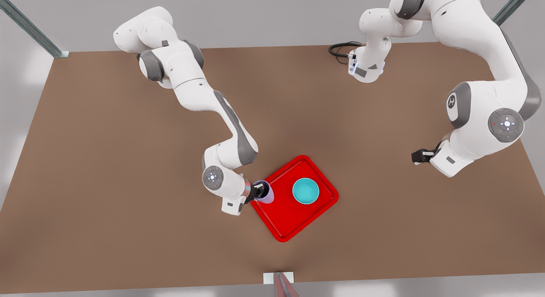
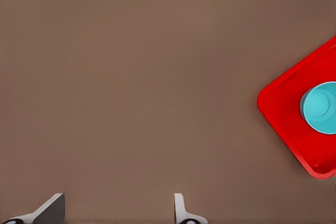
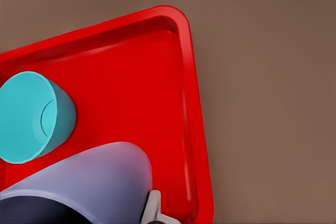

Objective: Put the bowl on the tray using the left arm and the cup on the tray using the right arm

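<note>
The teal bowl (image 1: 305, 191) sits upright on the red tray (image 1: 315, 171), near its middle. The right gripper (image 1: 258, 191) clasps the lavender cup (image 1: 266, 193) by its rim over the tray's edge (whether the cup touches the tray floor I cannot tell). The left gripper (image 1: 418, 156) waits well apart from the tray above the brown table (image 1: 106, 161), fingers (image 2: 180, 211) spread and empty.

**Red, Teal and Lavender on a Brown Table**

The tray (image 1: 294, 218) was bright, glossy red with no pattern. On the tray, the bowl (image 1: 305, 191) was plain teal, paler inside. At the tray's edge, the cup (image 1: 265, 194) was pale lavender with a dark interior. Around the tray, the table (image 1: 106, 182) was matte brown. The arms (image 1: 204, 97) were white with grey joints.
</note>
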